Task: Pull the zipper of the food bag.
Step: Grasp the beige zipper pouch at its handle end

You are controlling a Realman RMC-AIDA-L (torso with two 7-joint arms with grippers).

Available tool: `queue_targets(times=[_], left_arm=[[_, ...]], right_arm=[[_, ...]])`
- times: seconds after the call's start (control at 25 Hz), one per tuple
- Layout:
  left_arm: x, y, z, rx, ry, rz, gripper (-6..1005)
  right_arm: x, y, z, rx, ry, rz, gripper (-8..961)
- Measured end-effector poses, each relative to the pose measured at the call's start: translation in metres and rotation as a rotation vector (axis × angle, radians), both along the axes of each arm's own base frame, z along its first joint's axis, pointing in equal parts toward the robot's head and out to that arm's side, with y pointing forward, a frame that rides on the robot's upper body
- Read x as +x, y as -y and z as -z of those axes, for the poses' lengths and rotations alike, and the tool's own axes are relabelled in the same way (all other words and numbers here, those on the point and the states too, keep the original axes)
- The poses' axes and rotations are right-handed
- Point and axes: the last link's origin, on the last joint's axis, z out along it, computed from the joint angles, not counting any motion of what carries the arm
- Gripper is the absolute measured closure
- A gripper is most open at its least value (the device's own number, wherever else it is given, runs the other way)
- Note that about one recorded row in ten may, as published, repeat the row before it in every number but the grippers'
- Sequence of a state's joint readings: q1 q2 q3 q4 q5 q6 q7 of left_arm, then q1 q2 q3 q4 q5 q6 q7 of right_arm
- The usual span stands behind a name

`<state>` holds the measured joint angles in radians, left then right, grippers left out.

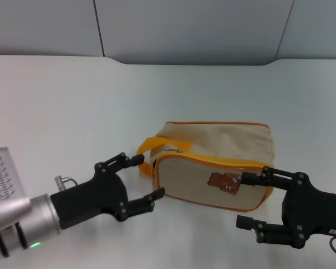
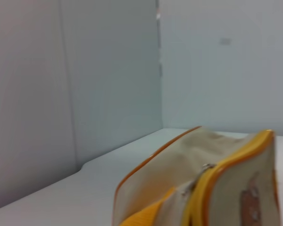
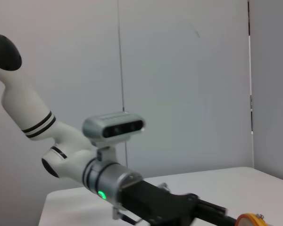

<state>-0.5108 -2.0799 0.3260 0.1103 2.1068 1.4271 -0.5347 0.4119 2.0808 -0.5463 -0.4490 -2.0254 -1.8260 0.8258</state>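
Observation:
The food bag (image 1: pixel 224 148) is a boxy beige canvas bag with orange piping and a brown bear print (image 1: pixel 224 182), lying on the white table (image 1: pixel 73 106). Its zipper (image 1: pixel 213 161) runs as an orange track along the printed panel's top edge, with a small silvery pull tab (image 1: pixel 173 149) near the left end by the orange strap loop (image 1: pixel 148 147). My left gripper (image 1: pixel 150 176) is open at the bag's left end. My right gripper (image 1: pixel 245 199) is open at the bag's right front corner. The left wrist view shows the bag (image 2: pixel 179 174) close, with the pull tab (image 2: pixel 206 166).
A grey wall (image 1: pixel 185 28) stands behind the table's far edge. The right wrist view shows my left arm (image 3: pixel 104 174) and a bit of the orange bag edge (image 3: pixel 251 220).

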Motion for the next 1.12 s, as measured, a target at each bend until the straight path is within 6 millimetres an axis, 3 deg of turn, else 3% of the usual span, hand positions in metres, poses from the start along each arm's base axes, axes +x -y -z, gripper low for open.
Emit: queue_targets(times=[0.32,0.84,1.12], left_arm=[[0.011,-0.017,0.018,0.035,0.015,-0.1,252],[0.018,-0.02,0.031,0.094,0.011,-0.123,287],[0.019,-0.019,0.033,0.106,-0.008,-0.099,421]], right_arm=[[0.0,0.0,0.001,0.002,0.0,0.004,195],[0.001,0.0,0.001,0.005,0.004,0.008,195],[0.002,-0.002,0.002,0.01,0.011,0.013,195]])
